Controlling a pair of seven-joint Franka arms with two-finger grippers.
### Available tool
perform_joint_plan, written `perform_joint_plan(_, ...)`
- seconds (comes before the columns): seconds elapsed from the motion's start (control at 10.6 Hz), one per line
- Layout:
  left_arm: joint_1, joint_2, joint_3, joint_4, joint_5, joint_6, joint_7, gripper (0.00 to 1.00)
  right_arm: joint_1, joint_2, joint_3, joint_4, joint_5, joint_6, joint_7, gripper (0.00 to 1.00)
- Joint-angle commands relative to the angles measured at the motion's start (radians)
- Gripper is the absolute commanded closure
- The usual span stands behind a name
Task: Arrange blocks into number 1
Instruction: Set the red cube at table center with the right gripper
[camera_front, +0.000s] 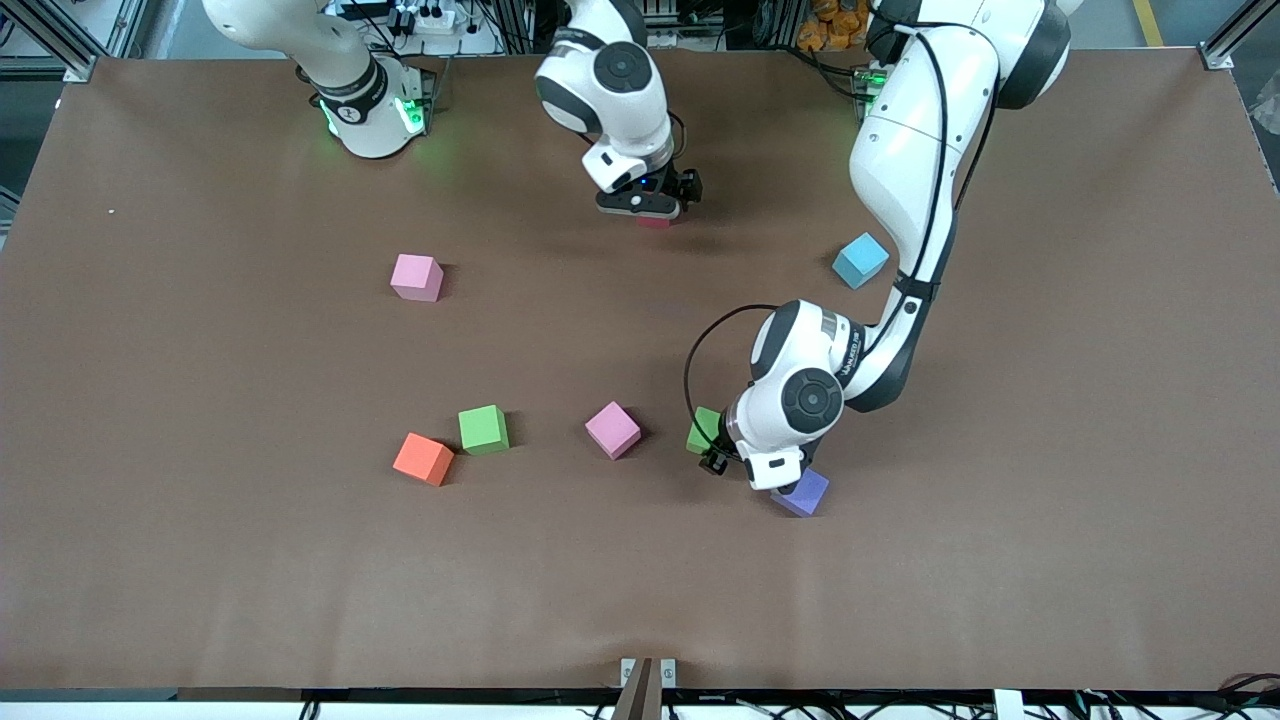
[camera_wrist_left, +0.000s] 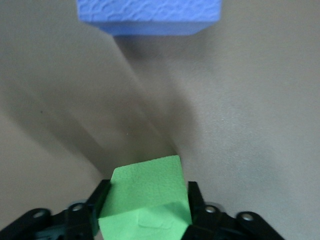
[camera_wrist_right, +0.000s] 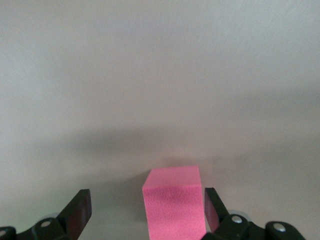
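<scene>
Left pincer (camera_wrist_left: 145, 220) closing on green block (camera_wrist_left: 146, 200) beside purple block (camera_wrist_left: 150, 17); right pincer (camera_wrist_right: 145, 210) released, above red block (camera_wrist_right: 174, 202).

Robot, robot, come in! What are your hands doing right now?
Left gripper closing on a green block, purple block beside. Right gripper open above the red block. Nothing blocking.

Eight cubes show on the worktop (camera_front: 200, 560): two green ones (camera_front: 483, 429) (camera_front: 703, 428), two pink ones (camera_front: 417, 277) (camera_front: 612, 430), one orange (camera_front: 423, 459), one purple (camera_front: 803, 492), one light blue (camera_front: 860, 260) and one red (camera_front: 655, 221). Two robot arms reach over it.
</scene>
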Motion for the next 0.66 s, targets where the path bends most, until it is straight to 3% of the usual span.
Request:
perform_joint_plan(0.0,-0.031,-0.052,0.005,-0.013,0.083,-0.053,0.141,1.00,-0.088,-0.114,0.007,-0.035,-0.009,-0.078,-0.038,0.00)
perform_joint_plan(0.28,-0.028,-0.135,0.005,-0.018,0.088,-0.157,0.301,1.00,-0.316,-0.122,0.004,-0.017,-0.113,-0.115,-0.153,0.00)
perform_joint_plan(0.57,-0.078,-0.226,-0.037,-0.070,0.088,-0.288,0.470,1.00,-0.571,-0.044,0.001,0.106,-0.126,-0.116,-0.408,0.00)
